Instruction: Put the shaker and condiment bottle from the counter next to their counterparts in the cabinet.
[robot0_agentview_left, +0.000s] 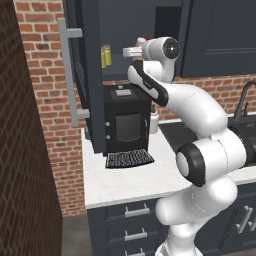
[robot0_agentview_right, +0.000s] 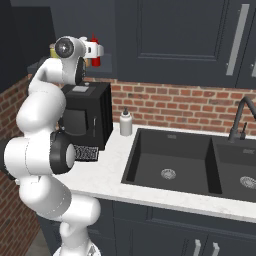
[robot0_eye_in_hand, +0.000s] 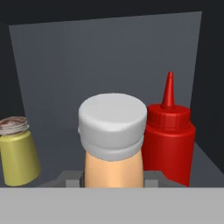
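I had the tool (robot0_eye_in_hand: 113, 181) clamped on the peach-orange condiment bottle (robot0_eye_in_hand: 113, 168), its whitish-grey cap upright in the middle of the hand view. The bottle sat up inside the dark wall cabinet (robot0_agentview_left: 125, 30), held just in front of the grey back wall. Immediately to its right stood the tall red squeeze bottle (robot0_eye_in_hand: 169, 140) with the pointed nozzle, close enough that I could not tell whether they touched. To the left, a little apart, stood a mustard-yellow shaker (robot0_eye_in_hand: 17, 151) with a metal cap. Below the cabinet, the black coffee machine (robot0_agentview_left: 125, 117) sat on the white counter (robot0_agentview_left: 125, 182), a small white bottle (robot0_agentview_right: 125, 121) beside it, and the dark sink (robot0_agentview_right: 172, 162) lay further right.
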